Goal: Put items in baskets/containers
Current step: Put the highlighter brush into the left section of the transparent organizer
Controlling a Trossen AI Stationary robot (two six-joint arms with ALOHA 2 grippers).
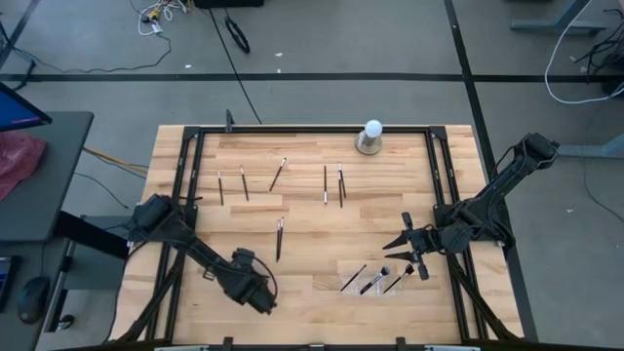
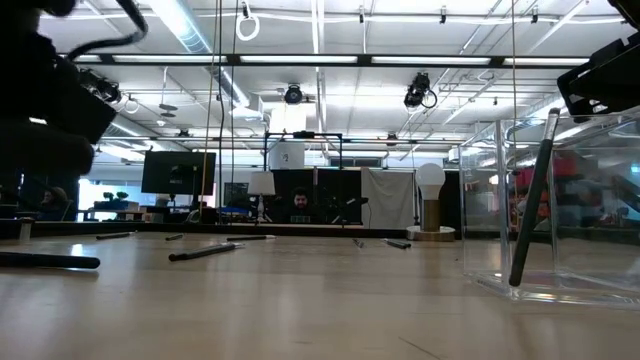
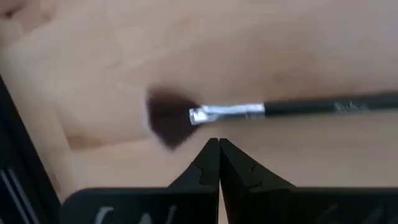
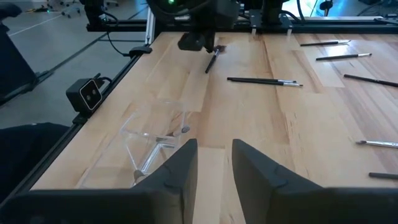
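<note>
While brushes (image 1: 280,237) lie scattered, a white ball (image 1: 371,130) stands apart.

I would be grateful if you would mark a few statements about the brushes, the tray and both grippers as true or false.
1. The clear tray holds three brushes. True.
2. The right gripper is shut on a brush. False: its fingers stand apart with nothing between them.
3. The left gripper has its fingers shut. True.
4. The white ball-shaped object sits inside the tray. False: it stands at the table's far edge, well apart from the tray.
</note>
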